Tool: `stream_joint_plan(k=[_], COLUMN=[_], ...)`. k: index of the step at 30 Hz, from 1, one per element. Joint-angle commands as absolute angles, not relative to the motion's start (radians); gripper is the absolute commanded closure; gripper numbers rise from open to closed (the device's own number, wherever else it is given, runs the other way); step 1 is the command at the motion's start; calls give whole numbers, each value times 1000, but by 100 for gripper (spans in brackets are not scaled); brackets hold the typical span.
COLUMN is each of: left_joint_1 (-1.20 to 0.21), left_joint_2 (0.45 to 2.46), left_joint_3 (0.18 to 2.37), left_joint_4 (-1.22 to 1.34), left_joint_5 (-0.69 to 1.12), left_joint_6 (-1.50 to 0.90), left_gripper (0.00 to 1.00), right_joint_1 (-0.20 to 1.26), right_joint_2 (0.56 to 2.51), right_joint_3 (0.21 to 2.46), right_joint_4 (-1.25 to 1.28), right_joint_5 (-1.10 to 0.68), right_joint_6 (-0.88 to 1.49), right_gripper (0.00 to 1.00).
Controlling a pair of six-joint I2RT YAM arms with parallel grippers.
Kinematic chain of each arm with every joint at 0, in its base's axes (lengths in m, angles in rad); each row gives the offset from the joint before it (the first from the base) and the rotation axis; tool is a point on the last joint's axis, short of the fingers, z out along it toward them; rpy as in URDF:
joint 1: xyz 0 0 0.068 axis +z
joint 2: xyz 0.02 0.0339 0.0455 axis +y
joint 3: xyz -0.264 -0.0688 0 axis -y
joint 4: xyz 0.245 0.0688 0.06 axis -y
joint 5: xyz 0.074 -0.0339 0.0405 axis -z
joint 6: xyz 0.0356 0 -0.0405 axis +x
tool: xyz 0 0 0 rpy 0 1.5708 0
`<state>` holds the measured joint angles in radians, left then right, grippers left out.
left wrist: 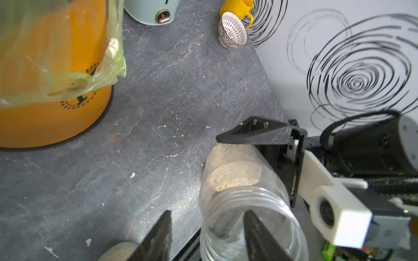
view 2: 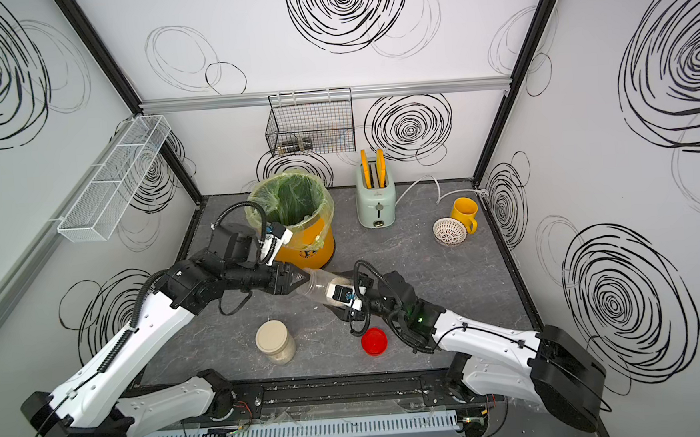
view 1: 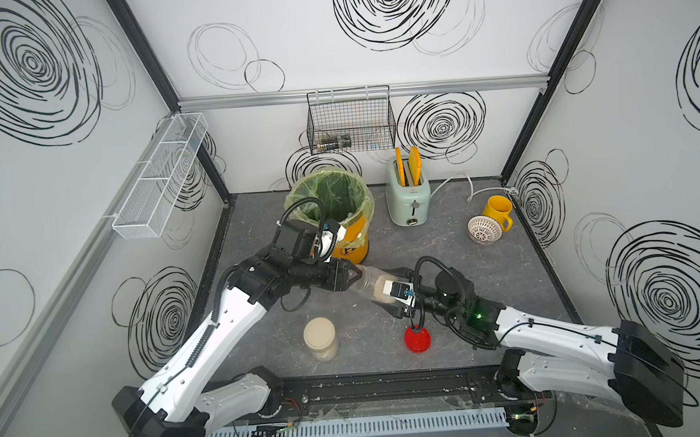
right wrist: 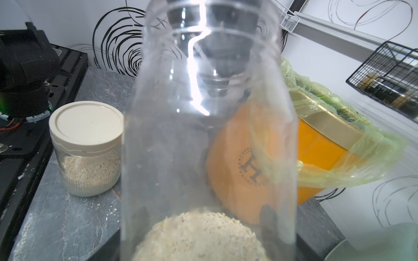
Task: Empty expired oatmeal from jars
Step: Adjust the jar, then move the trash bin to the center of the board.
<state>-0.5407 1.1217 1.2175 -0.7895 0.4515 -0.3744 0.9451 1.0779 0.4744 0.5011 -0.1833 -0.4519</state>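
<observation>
1. Clear open jar [right wrist: 208, 135] fills the right wrist view. It has no lid, and oatmeal [right wrist: 199, 237], pale beige flakes, is heaped at its base end.
2. In both top views the open jar lies nearly on its side over the middle of the table [view 1: 468, 270], with its mouth pointing left.
3. The right gripper [view 1: 383, 293] is clamped around the base end of the open jar, one finger on each side.
4. The left gripper [left wrist: 208, 213] sits at the jar's mouth with its jaws spread, gripping nothing. One finger is at the opening and the other stands clear of the wall.
5. A red lid [view 1: 417, 339] lies flat on the table, nearer than the open jar and beside the right arm.
6. A second jar [view 1: 321, 338] stands upright near the front, left of the red lid. It is capped in cream and partly filled with oatmeal.
7. An orange bucket [view 1: 335, 212] with a green liner stands just beyond the left gripper.
8. A mint toaster [view 1: 407, 197] stands right of the bucket at the far edge.
9. A yellow mug [view 1: 498, 212] and a white perforated bowl [view 1: 483, 229] sit together at the far right.
</observation>
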Motion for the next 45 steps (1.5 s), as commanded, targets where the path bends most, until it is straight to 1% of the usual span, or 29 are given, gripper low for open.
stream_joint_plan(k=[1, 4, 7, 9, 12, 14, 18, 20, 23, 26, 28, 30, 32, 35, 37, 40, 45], left_joint_1=[-501, -439, -346, -268, -191, -136, -80, -77, -62, -35, -22, -9, 6, 41, 61, 43, 2], left_joint_2=[1092, 1087, 1110, 1145, 1245, 1310, 1428, 1475, 1552, 1609, 1653, 1710, 1778, 1874, 1908, 1930, 1934], left_joint_3=[1290, 1354, 1418, 1441, 1505, 1543, 1644, 1666, 1698, 1708, 1736, 1788, 1844, 1908, 1897, 1902, 1896], left_joint_4=[-747, -769, -763, -733, -713, -690, -656, -617, -562, -474, -437, -437, -446, -465, -425, -416, -429], left_joint_5=[451, 365, 224, 175, 91, 92, 8, 0, 69, 198, 234, 249, 301, 464, 617, 684, 701], left_joint_6=[-356, -336, -317, -320, -332, -345, -337, -299, -263, -266, -261, -253, -239, -207, -223, -207, -180], left_gripper=[23, 14, 16, 18, 19, 20, 20, 19, 17, 17, 16, 16, 16, 17, 19, 20, 20], right_joint_1=[941, 937, 937, 939, 943, 951, 969, 972, 974, 976, 976, 978, 978, 979, 977, 977, 973], right_joint_2=[1044, 1030, 1022, 1017, 1012, 1006, 979, 959, 926, 889, 865, 844, 827, 811, 808, 820, 814], right_joint_3=[505, 505, 506, 509, 517, 521, 528, 522, 515, 517, 517, 522, 527, 532, 534, 550, 562], right_joint_4=[503, 504, 504, 508, 503, 500, 489, 488, 479, 458, 452, 436, 419, 402, 403, 391, 389], right_joint_5=[-157, -155, -169, -186, -193, -199, -197, -189, -183, -176, -176, -169, -155, -116, -95, -81, -36], right_joint_6=[-413, -412, -414, -419, -406, -401, -390, -385, -378, -370, -365, -367, -371, -389, -397, -415, -436], right_gripper=[38, 39, 41, 42, 43, 43, 43, 43, 43, 43, 43, 43, 43, 43, 43, 43, 43])
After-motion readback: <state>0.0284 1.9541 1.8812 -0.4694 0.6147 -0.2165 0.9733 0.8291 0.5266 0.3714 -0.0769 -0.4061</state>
